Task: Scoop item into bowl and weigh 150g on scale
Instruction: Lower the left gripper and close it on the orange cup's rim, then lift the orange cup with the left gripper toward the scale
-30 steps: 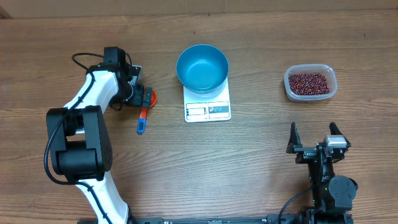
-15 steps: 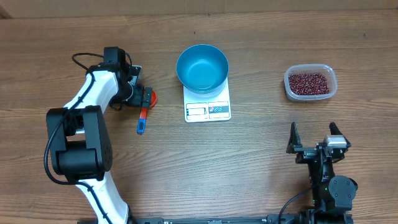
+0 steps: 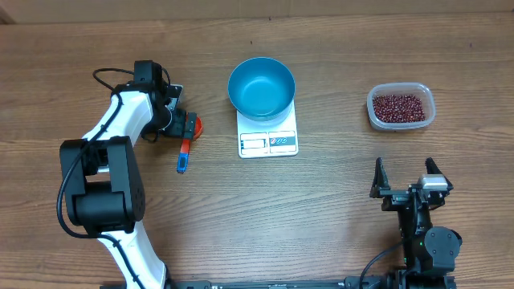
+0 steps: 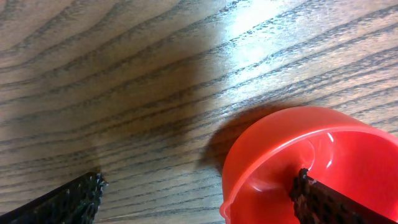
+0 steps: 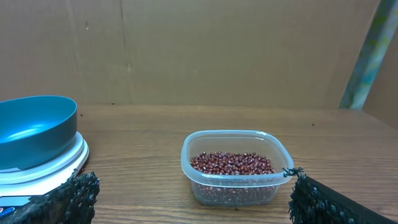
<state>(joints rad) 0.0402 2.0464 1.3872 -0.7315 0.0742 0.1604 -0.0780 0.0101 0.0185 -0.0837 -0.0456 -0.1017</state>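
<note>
The overhead camera looks straight down from high above on the whole table [image 3: 321, 201], taking in both arms, the scale [image 3: 268, 138], the bowl [image 3: 261, 87] on it and the tub [image 3: 401, 127] of beans [image 3: 397, 105]. The left wrist camera faces down at the wood from very close, seeing only grain and the red scoop [image 4: 292, 149] by the left gripper [image 4: 199, 180], a spot the overhead view shows left of the scale. The right wrist camera sits low over the table, looks level across it towards a brown wall [image 5: 186, 50], and shares bowl, scale and tub with the overhead view.
</note>
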